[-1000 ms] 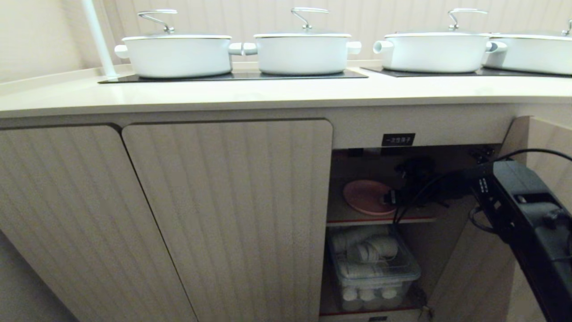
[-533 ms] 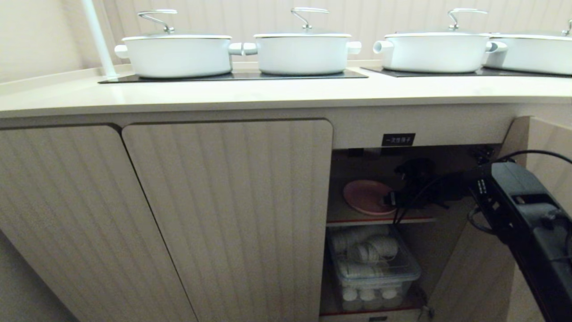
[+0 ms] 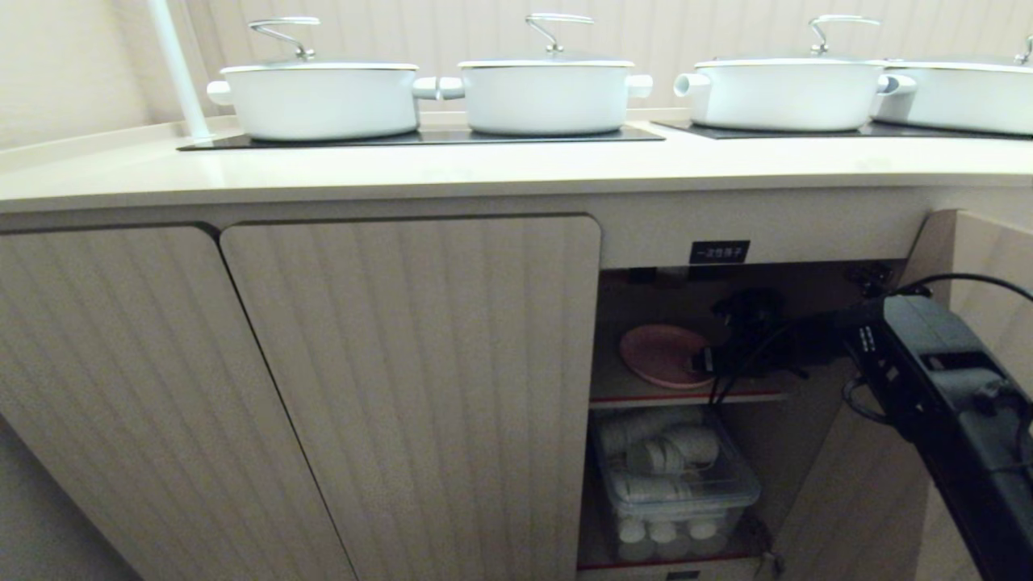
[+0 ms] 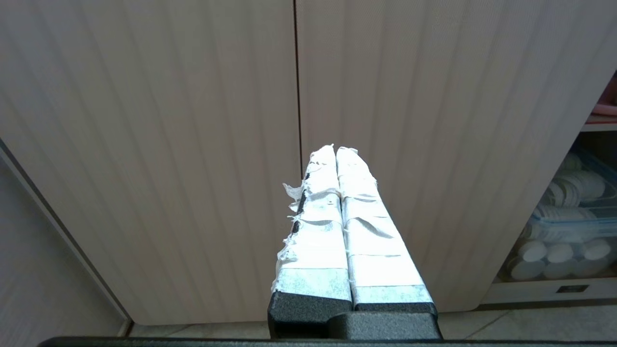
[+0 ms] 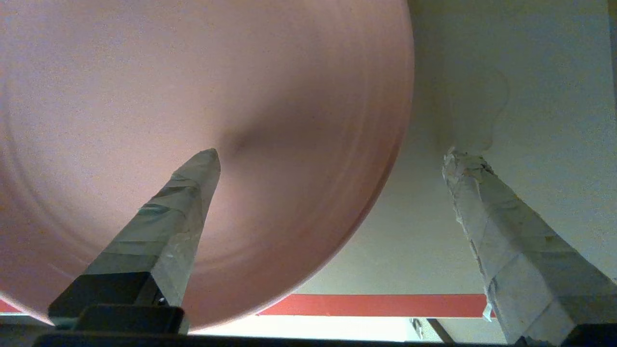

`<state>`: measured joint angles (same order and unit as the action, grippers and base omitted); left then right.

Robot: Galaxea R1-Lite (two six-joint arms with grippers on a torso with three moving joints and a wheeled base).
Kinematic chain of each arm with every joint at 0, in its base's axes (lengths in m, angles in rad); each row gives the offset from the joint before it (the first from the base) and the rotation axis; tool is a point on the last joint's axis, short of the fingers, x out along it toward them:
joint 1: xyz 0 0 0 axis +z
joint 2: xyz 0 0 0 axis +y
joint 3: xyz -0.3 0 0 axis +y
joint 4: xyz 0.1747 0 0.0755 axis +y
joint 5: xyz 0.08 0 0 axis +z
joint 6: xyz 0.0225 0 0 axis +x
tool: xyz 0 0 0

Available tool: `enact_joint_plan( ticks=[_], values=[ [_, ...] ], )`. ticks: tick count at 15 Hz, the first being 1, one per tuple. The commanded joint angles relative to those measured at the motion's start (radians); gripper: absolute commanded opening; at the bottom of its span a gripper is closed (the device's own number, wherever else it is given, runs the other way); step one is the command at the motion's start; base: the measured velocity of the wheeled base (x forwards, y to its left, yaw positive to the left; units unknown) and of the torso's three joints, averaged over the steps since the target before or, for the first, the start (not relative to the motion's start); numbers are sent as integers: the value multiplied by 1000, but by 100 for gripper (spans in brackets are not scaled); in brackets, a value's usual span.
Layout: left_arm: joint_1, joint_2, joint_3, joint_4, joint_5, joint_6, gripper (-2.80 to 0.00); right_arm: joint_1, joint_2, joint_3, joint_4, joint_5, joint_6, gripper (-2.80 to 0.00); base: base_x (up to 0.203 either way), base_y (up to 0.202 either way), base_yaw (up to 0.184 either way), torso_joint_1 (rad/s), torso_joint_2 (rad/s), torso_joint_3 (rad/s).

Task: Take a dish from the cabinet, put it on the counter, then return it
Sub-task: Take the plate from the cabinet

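Note:
The pink dish [image 3: 662,355] lies flat on the inner shelf [image 3: 686,395] of the open cabinet [image 3: 767,230], below its small black label [image 3: 719,252]. My right arm reaches into the cabinet, and my right gripper [image 3: 717,359] is at the dish's right edge. In the right wrist view the right gripper [image 5: 332,154] is open wide. One taped finger [image 5: 178,212] is over the dish [image 5: 193,72], the other finger [image 5: 491,217] over the bare shelf [image 5: 434,241], with the rim between them. My left gripper [image 4: 336,149] is shut and empty, facing closed doors. The cream counter [image 3: 484,165] runs above.
Several white lidded pots [image 3: 319,97] stand on black hob panels [image 3: 420,137] at the counter's back. Two closed fluted doors [image 3: 411,387] lie left of the opening. The cabinet's door [image 3: 989,250] stands open at right. A clear box of white cups [image 3: 674,484] fills the lower shelf.

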<state>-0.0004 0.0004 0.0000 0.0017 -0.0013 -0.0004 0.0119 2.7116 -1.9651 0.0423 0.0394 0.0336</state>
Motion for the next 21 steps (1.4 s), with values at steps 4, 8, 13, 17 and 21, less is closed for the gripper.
enact_joint_plan(
  ticks=[4, 8, 13, 17, 21],
  values=[
    [0, 0, 0, 0, 1, 0, -280, 0, 11, -8, 1, 1, 0, 0, 0, 0, 0, 0, 0, 0],
    [-1, 0, 0, 0, 0, -1, -280, 0, 16, -9, -1, 2, -1, 0, 0, 0, 0, 0, 0, 0],
    [0, 0, 0, 0, 1, -1, -280, 3, 23, -9, -44, 20, 2, 0, 0, 0, 0, 0, 0, 0],
    [0, 0, 0, 0, 0, 0, -280, 4, 23, -9, -44, 23, -1, 0, 0, 0, 0, 0, 0, 0],
    [0, 0, 0, 0, 0, 0, -280, 3, 23, -9, -44, 24, -1, -280, 0, 0, 0, 0, 0, 0]
  ],
)
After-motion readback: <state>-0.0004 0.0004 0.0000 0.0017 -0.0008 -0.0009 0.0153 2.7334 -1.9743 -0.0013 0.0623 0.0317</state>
